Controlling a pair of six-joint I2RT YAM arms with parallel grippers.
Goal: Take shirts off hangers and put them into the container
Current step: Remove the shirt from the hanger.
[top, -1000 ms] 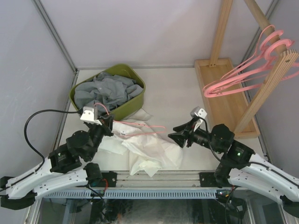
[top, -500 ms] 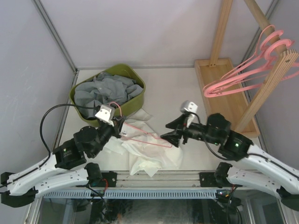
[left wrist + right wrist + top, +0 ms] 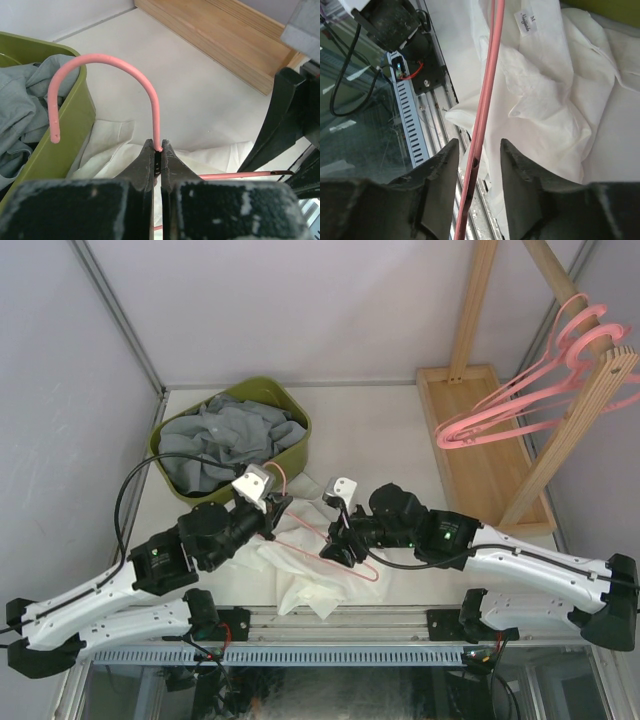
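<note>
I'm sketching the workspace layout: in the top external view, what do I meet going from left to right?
container → left gripper → right gripper → pink hangers on the wooden rack. The white shirt and the held hanger span both grippers, so they are left out.

White shells join black joint housings. A black cable (image 3: 122,502) loops off the left arm (image 3: 100,595). The fingers (image 3: 137,172) of the left gripper (image 3: 157,150) are scuffed black.

Bright, even, diffuse light, soft shadows; top view sharp (wrist views blur at near jaws).
</note>
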